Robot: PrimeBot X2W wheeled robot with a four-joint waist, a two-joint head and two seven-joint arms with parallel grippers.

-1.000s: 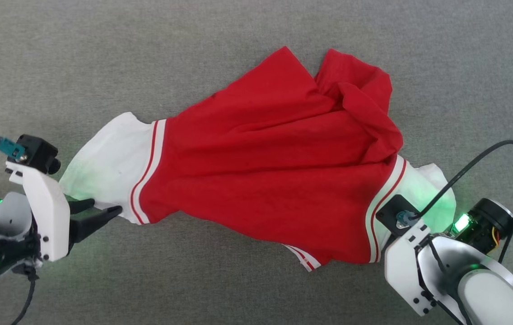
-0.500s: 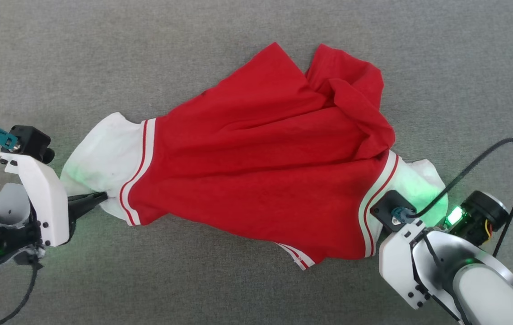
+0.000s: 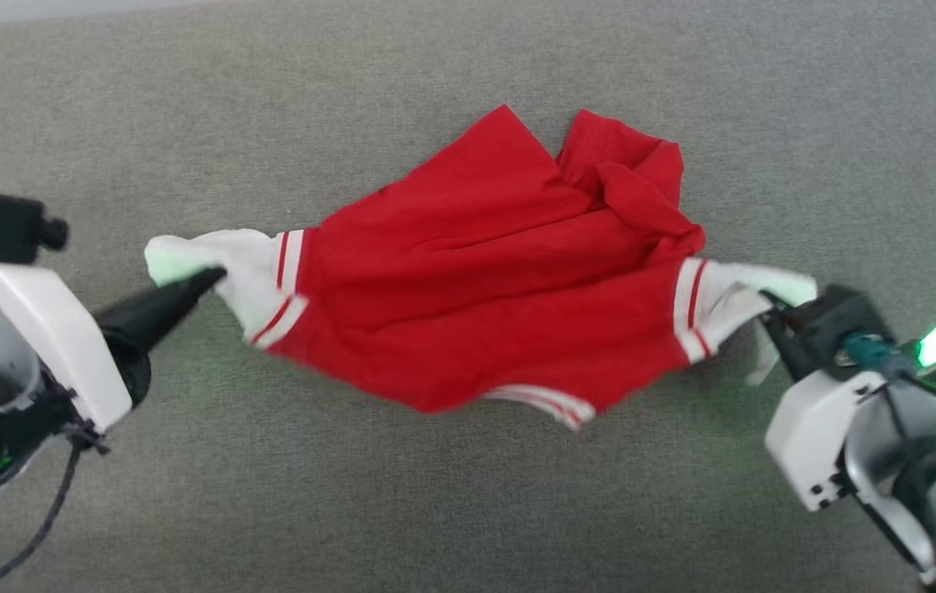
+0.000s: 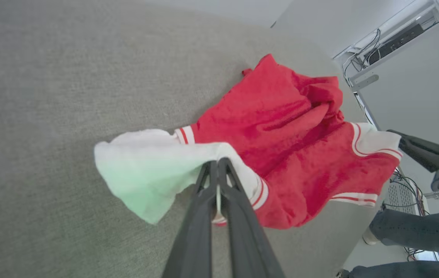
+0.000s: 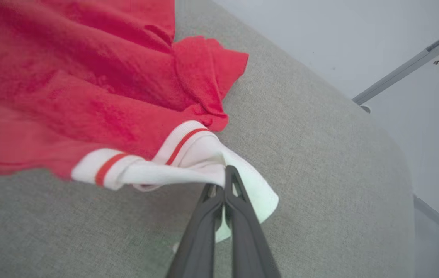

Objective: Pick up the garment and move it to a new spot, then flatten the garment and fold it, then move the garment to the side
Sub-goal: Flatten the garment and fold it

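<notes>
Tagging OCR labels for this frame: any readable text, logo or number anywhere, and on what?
None readable.
The garment: plain red cloth, white sleeves, striped trim, no print.
The rack gear in the left wrist view: too small to tell any lettering.

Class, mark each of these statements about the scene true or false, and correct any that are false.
1. The left gripper is shut on a white sleeve of the red T-shirt. True.
2. The right gripper is open and clear of the shirt. False: it is shut on the other white sleeve.
3. The shirt lies neatly folded. False: it is unfolded, stretched between the grippers, with its far end bunched.
4. The shirt is over a grey fabric surface. True.
</notes>
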